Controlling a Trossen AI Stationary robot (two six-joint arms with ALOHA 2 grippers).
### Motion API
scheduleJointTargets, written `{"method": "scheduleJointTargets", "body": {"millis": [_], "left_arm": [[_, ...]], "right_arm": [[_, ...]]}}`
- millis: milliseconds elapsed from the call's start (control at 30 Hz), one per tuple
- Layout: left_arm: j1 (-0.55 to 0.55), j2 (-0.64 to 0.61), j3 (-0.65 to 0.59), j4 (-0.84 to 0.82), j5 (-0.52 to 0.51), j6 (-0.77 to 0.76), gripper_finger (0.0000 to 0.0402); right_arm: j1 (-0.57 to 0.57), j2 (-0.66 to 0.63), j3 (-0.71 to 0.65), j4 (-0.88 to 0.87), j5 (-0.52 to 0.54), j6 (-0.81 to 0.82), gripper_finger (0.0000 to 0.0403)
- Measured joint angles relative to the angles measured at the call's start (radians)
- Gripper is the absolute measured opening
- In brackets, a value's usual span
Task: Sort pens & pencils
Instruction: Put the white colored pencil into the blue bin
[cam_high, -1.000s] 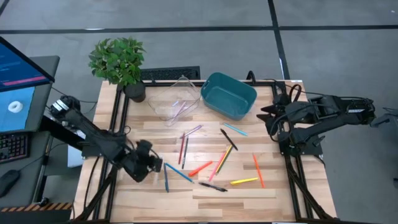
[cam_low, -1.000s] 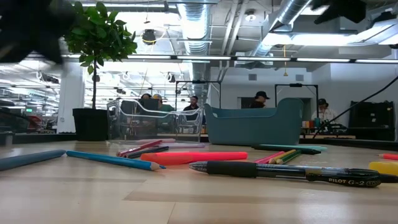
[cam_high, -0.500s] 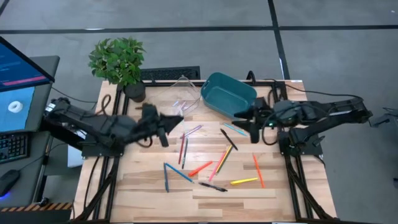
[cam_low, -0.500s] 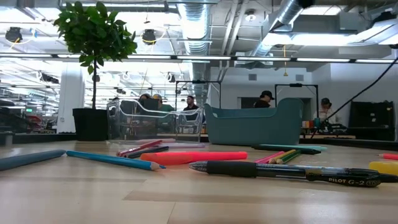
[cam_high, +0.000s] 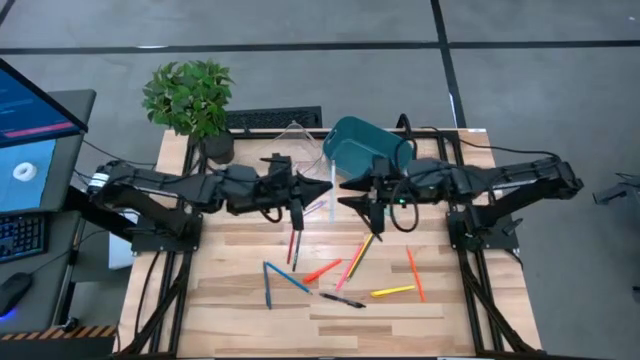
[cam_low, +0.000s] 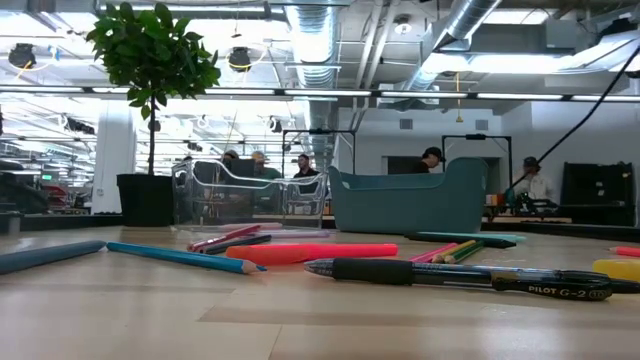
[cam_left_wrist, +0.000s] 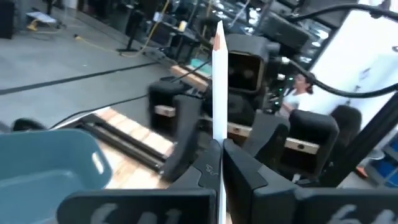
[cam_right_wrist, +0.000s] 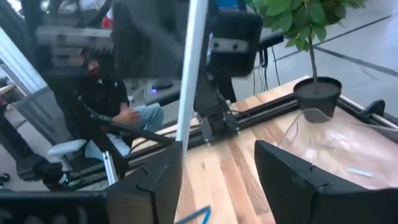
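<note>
My left gripper (cam_high: 318, 188) is over the table's middle, shut on a white pencil (cam_left_wrist: 217, 74). My right gripper (cam_high: 352, 192) faces it from the right and is open (cam_right_wrist: 217, 180). In the right wrist view the white pencil (cam_right_wrist: 191, 62) stands just by one of its fingers. Several coloured pens and pencils lie flat on the wood, among them a red pencil (cam_low: 310, 252), a blue pencil (cam_low: 180, 257) and a black pen (cam_low: 450, 275). Neither gripper shows in the low view. My left gripper pinches the white pencil's shaft (cam_left_wrist: 218, 146) between its two fingers, coming level from the table's left. The pencil lies across the fingers, its sharpened end sticking out beyond them, and is lifted clear of the table. My right gripper: I cannot tell whether its finger (cam_right_wrist: 163, 171) touches the pencil.
A clear bin (cam_high: 283, 155) and a teal bin (cam_high: 365, 148) stand at the far side, with a potted plant (cam_high: 192, 98) at the far left corner. The loose pens and pencils (cam_high: 340, 268) are spread over the near half. People sit in the room beyond.
My left gripper has risen from the near left, beside the blue pencils, and swung far and right to the table's middle. My right gripper has reached from the right edge leftward until it faces the left one. The pens and pencils on the table have stayed put.
</note>
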Motion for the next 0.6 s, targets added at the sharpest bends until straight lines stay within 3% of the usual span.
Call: {"method": "scheduleJointTargets", "body": {"millis": [600], "left_arm": [[0.034,0.029,0.020,0.037,0.001,0.024,0.0000]], "right_arm": [[-0.026,0.009,0.017,-0.002,-0.074,-0.001,0.0221]]}}
